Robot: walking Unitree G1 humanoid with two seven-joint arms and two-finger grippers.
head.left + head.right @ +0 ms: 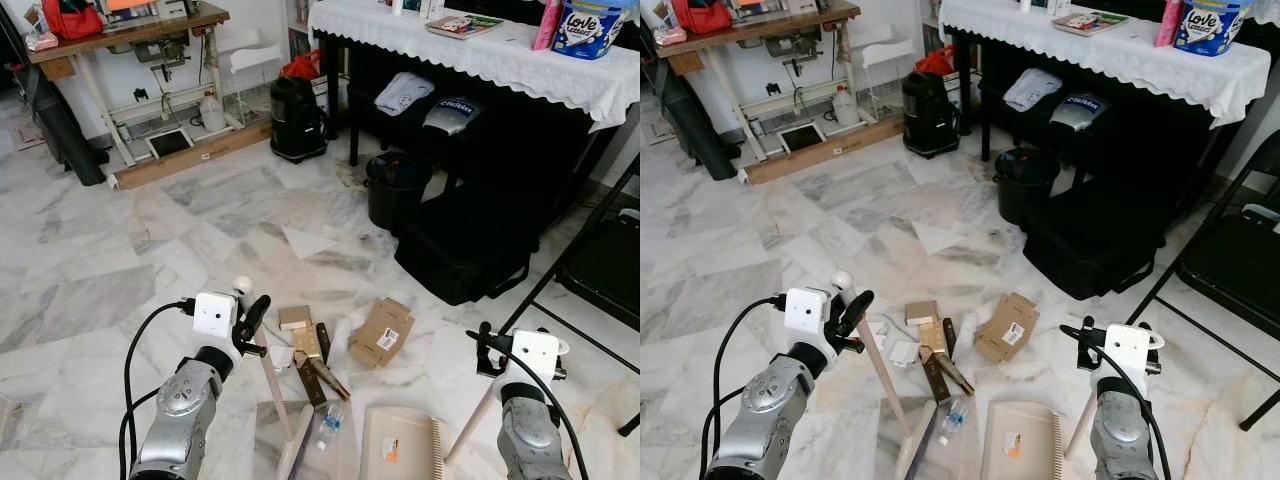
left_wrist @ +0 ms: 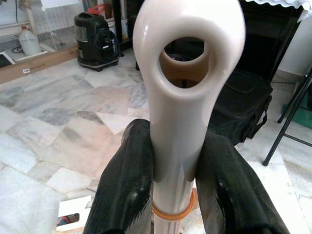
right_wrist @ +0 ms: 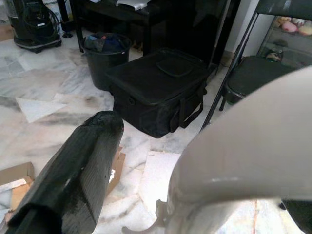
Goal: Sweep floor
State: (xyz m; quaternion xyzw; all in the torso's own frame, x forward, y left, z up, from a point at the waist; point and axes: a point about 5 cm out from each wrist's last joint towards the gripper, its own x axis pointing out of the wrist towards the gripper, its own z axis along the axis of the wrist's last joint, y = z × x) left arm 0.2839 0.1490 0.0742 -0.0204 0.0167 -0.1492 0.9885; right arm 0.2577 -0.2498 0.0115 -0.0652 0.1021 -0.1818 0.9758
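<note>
My left gripper (image 1: pixel 250 322) is shut on the upper end of a cream broom handle (image 2: pixel 187 97), whose ring-shaped top shows just past the black fingers (image 2: pixel 129 180). The handle slants down to the broom head (image 1: pixel 295 450) at the bottom edge. My right gripper (image 1: pixel 488 352) is open around the cream dustpan handle (image 3: pixel 243 151), which runs down to the beige dustpan (image 1: pixel 400 445) on the marble floor. Litter lies in front of both: a folded cardboard piece (image 1: pixel 382 333), a small box (image 1: pixel 294 317), brown scraps (image 1: pixel 320 365) and a small plastic bottle (image 1: pixel 330 425).
A black bucket (image 1: pixel 397 188) and a black bag (image 1: pixel 470 245) stand ahead on the right, below a table with a white lace cloth (image 1: pixel 480 50). A black folding chair (image 1: pixel 600 260) is at far right. A black vacuum (image 1: pixel 297 118) and a workbench (image 1: pixel 130 35) stand at the back.
</note>
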